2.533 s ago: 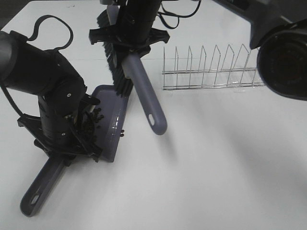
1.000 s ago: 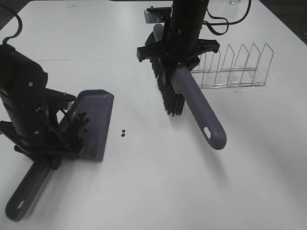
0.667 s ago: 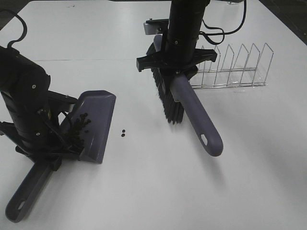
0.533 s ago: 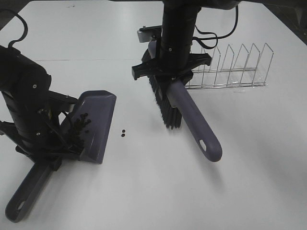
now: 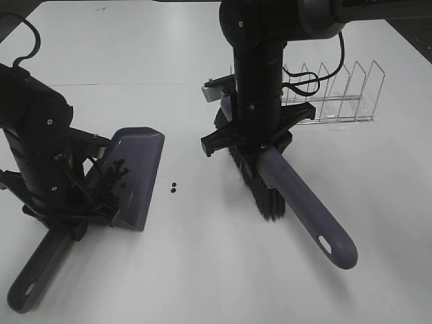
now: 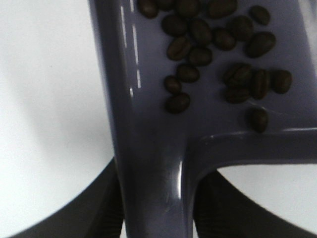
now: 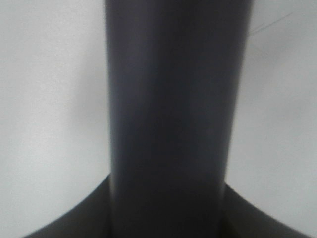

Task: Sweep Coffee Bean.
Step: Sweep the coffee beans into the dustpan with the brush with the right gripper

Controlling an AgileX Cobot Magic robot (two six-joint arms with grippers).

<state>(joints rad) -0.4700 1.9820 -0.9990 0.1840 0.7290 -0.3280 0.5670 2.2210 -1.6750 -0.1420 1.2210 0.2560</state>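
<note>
Exterior high view: a purple plastic dustpan [image 5: 145,162] with dark coffee beans [image 5: 118,172] is gripped by the left pincer [image 5: 67,214], a black-bristled purple brush [image 5: 304,210] by the right pincer [image 5: 255,148].

A white table [image 5: 202,283] under soft even light carries a wire rack [image 5: 344,94] toward its far side.

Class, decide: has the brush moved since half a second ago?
Yes. The brush has shifted away from the wire rack, toward the camera and slightly rightward.
</note>
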